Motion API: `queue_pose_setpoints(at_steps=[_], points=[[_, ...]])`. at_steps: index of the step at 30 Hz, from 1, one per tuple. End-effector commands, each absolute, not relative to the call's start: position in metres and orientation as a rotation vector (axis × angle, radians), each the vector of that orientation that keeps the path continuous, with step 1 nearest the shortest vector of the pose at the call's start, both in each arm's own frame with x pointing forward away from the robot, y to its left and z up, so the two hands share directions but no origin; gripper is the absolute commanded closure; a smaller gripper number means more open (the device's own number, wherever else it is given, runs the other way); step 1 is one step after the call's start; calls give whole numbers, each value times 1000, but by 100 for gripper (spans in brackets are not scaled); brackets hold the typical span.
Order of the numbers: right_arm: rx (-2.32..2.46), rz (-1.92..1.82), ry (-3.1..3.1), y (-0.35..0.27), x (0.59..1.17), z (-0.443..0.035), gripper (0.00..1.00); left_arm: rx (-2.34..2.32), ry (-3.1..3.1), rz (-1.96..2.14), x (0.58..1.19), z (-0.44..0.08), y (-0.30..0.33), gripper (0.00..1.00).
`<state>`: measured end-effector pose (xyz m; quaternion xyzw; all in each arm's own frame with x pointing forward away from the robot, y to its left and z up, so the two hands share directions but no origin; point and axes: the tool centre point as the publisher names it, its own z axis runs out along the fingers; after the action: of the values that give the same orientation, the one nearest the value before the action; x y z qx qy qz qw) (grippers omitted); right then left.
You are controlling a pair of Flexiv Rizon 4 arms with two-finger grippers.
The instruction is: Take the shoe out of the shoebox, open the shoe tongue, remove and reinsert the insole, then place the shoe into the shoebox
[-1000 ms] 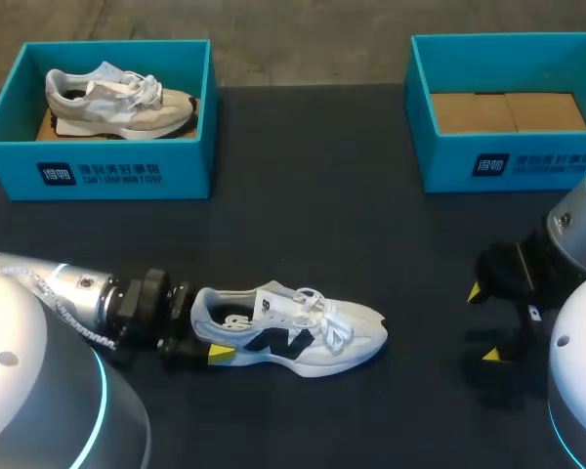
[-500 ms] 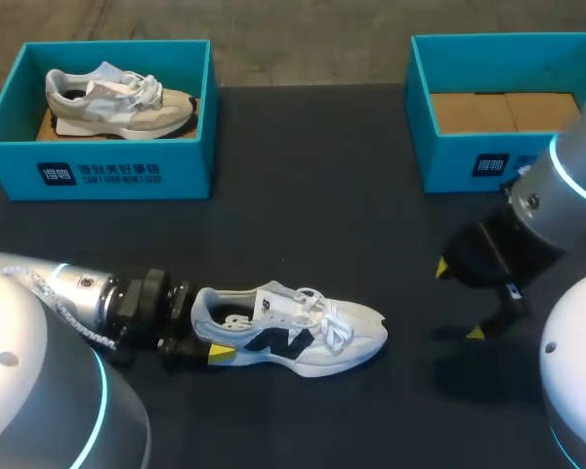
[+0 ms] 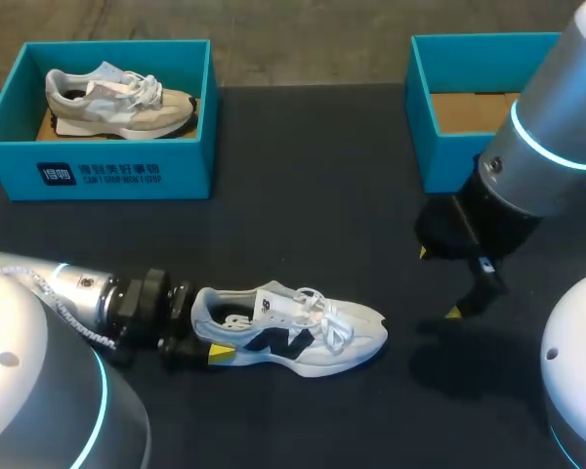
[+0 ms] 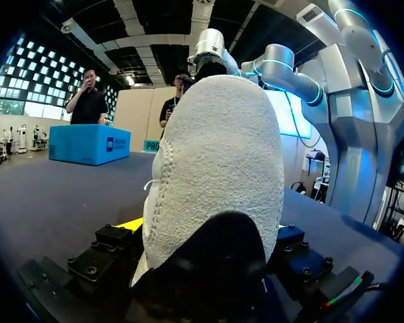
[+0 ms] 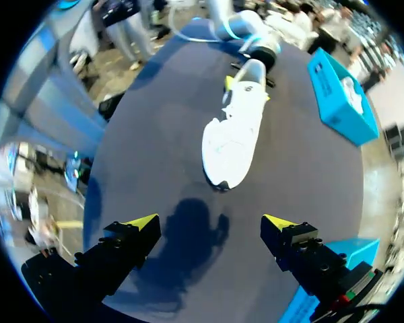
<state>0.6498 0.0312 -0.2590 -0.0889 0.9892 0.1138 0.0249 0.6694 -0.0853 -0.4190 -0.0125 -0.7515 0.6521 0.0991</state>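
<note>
Alt text: a white mesh sneaker with a dark navy side logo (image 3: 293, 332) sits on its sole on the dark tabletop (image 3: 303, 215), toe pointing to your right, in front of and between two teal boxes. Your left gripper (image 3: 203, 330) is clamped on the sneaker's heel, one yellow-tipped finger on each side, and in the left wrist view the heel fills the space between them. Your right gripper (image 3: 438, 282) hangs above the table off the toe end, well apart from the sneaker, with its fingers spread wide and nothing between them. Behind it is the open teal cardboard shoebox (image 3: 449, 161), showing a bare brown floor. The other teal box (image 3: 98, 171), at far left, holds a beige and grey sneaker (image 3: 117, 98).

The sneaker is out of its box, so the step in hand looks like opening the tongue. The laces appear tied and the tongue flat. Next, you likely need to bring the right gripper over the laces and pinch the tongue's edge while the left steadies the heel.
</note>
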Motion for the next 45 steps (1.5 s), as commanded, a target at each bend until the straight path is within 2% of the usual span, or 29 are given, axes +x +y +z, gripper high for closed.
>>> queue_pose_setpoints(at_steps=[1, 6, 20, 25, 35, 40, 45], points=[[52, 265, 3164, 50, 666, -275, 0, -33, -2225, 1930, 669, -421, -87, 100], [358, 326, 3135, 63, 672, -286, 0, -33, -2225, 1930, 669, -421, -87, 100], [298, 324, 3087, 67, 674, -286, 0, -33, -2225, 1930, 669, -421, -87, 100], [983, 145, 3003, 80, 690, -271, 0, -33, -2225, 1930, 669, -421, -87, 100], [1842, 8, 2596, 108, 672, -251, 0, -33, -2225, 1930, 669, -421, -87, 100], [1878, 194, 2579, 150, 659, -267, 0, -33, -2225, 1930, 669, -421, -87, 100], [1878, 194, 2579, 150, 659, -267, 0, -33, -2225, 1930, 669, -421, -87, 100]])
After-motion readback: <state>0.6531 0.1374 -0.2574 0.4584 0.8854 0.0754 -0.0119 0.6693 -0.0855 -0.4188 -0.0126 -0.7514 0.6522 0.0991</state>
